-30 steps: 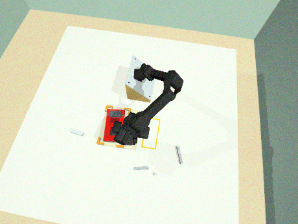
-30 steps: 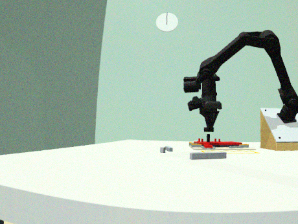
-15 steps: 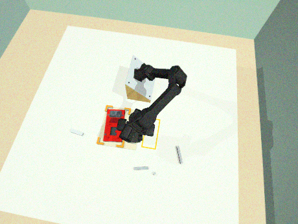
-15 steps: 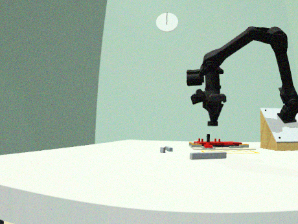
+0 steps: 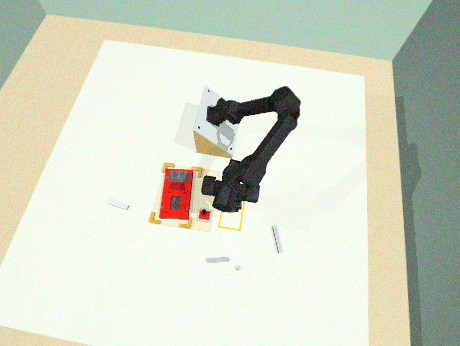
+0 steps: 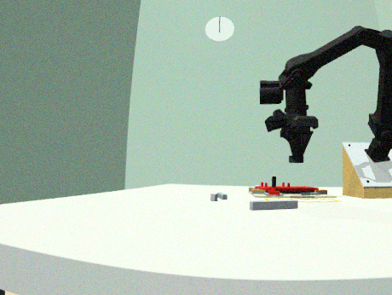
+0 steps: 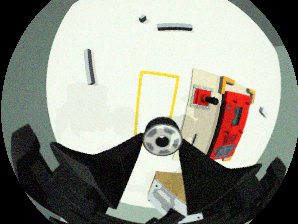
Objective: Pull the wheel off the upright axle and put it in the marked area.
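Matt black plastic-looking arm (image 6: pixel 328 51), smooth white table top (image 5: pixel 150 125), glossy red board (image 5: pixel 176 195), wood-toned wedge base (image 6: pixel 351 176)

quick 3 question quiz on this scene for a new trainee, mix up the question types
1. True or false: the black hand is shut on the small dark round wheel.
2. Multiple choice: where is the hand relative to the short black upright axle? A) level with it and touching it B) raised well above the table, clear of the axle C) resting on the grey bar
3. Fill in: in the wrist view, the wheel shows just below the ____-outlined rectangle marked on the white table.

Key
1. True
2. B
3. Yellow
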`<state>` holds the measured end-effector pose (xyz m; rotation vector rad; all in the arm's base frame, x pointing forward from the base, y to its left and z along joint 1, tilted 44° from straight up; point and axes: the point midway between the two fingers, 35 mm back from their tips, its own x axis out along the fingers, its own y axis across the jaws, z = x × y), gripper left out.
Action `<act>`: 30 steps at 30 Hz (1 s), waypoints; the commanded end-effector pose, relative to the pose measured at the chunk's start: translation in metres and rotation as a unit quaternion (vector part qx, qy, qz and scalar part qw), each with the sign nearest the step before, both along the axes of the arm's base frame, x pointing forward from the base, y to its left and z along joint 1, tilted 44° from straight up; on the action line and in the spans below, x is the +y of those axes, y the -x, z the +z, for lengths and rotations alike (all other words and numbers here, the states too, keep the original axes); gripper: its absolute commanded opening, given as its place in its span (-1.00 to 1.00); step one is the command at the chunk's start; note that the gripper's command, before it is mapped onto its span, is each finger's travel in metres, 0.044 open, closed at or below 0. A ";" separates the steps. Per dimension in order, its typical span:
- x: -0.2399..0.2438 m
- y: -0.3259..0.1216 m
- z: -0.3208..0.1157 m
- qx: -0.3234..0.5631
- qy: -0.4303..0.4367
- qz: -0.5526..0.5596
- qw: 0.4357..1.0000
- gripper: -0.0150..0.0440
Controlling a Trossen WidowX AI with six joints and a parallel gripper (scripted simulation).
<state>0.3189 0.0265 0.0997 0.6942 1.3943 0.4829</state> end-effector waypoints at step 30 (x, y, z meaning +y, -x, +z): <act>0.082 -0.006 -0.064 0.000 -0.007 -0.003 1.000 -0.49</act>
